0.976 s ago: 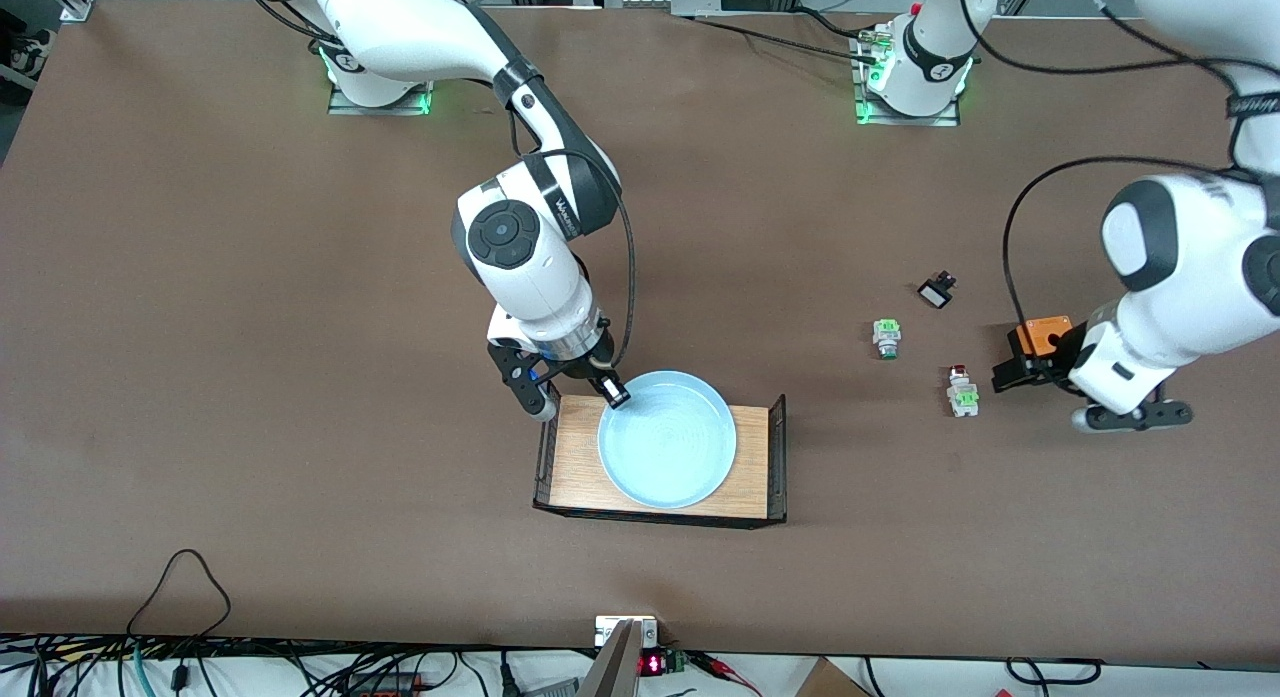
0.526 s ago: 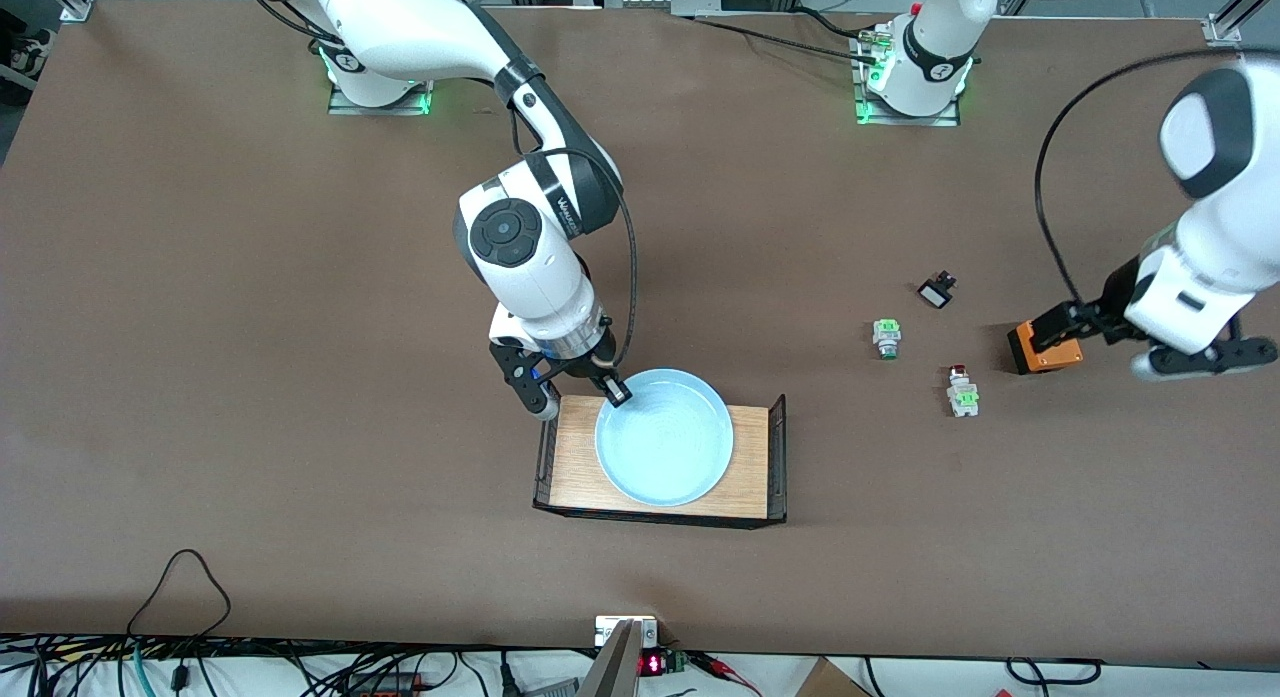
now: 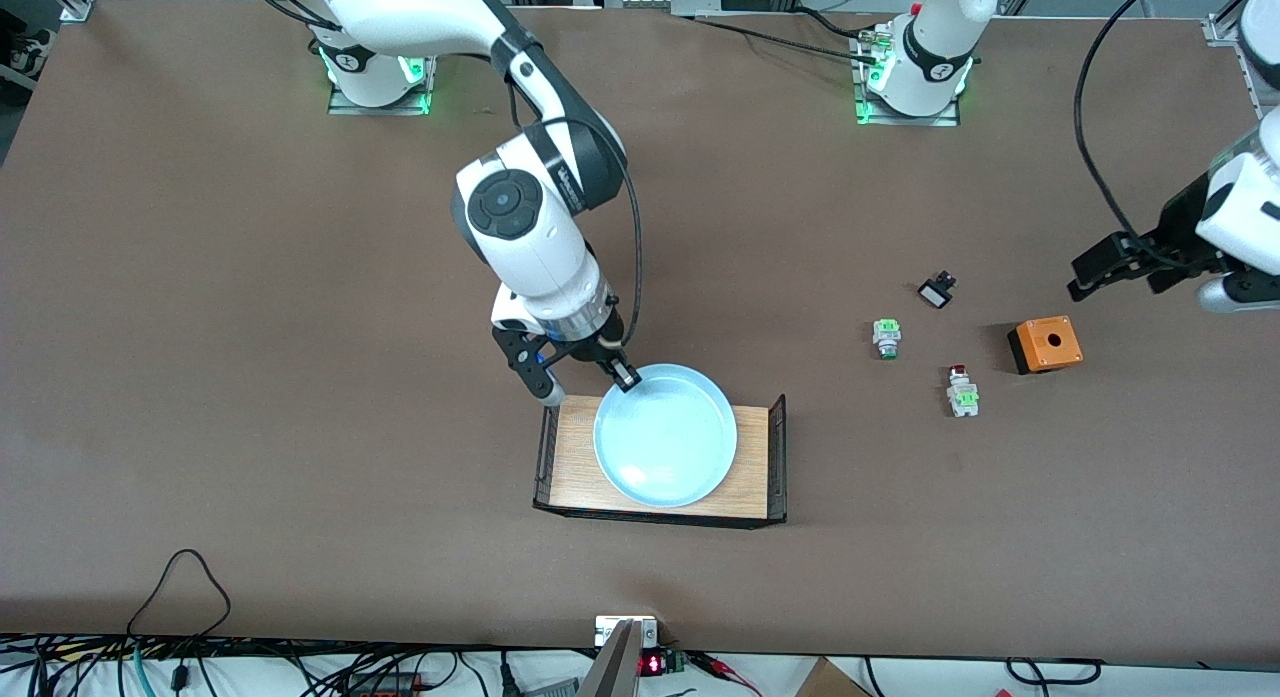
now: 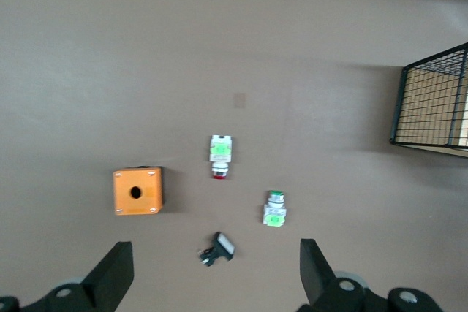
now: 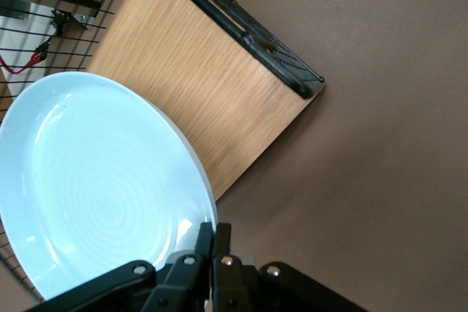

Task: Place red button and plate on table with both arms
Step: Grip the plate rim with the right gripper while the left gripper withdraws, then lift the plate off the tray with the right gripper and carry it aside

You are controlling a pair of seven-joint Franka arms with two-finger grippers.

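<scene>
**Plate pinched at its rim over the tray; red button free on the bench**

The plate point(image 3: 665, 435), a round pale-blue shallow dish with a raised rim, sat over the wooden tray point(image 3: 570, 462); whether it rested on the boards or was slightly raised could not be told. The right gripper point(image 3: 618, 369) was closed on the plate's rim at the edge farthest from the front camera, one finger inside the rim and one outside, as the right wrist view confirmed point(image 5: 208, 242). The plate looked rigid, glossy and probably breakable. Held at a single point on its edge it would tend to droop and could slip, so a firm pinch well onto the rim and a level, gentle carry seemed advisable.

The red button point(image 3: 962, 390) lay on its side on the brown bench point(image 3: 250, 327), toward the left arm's end and untouched. It appeared small, light and hard, and best taken across its silvery body. Near it lay a green-capped switch point(image 3: 886, 337), a small black part point(image 3: 936, 292) and an orange box point(image 3: 1045, 344) with a hole. The left gripper point(image 3: 1120, 267) hung in the air above this group, not directly over the button, with its fingers spread wide and nothing between them point(image 4: 212, 283).
</scene>
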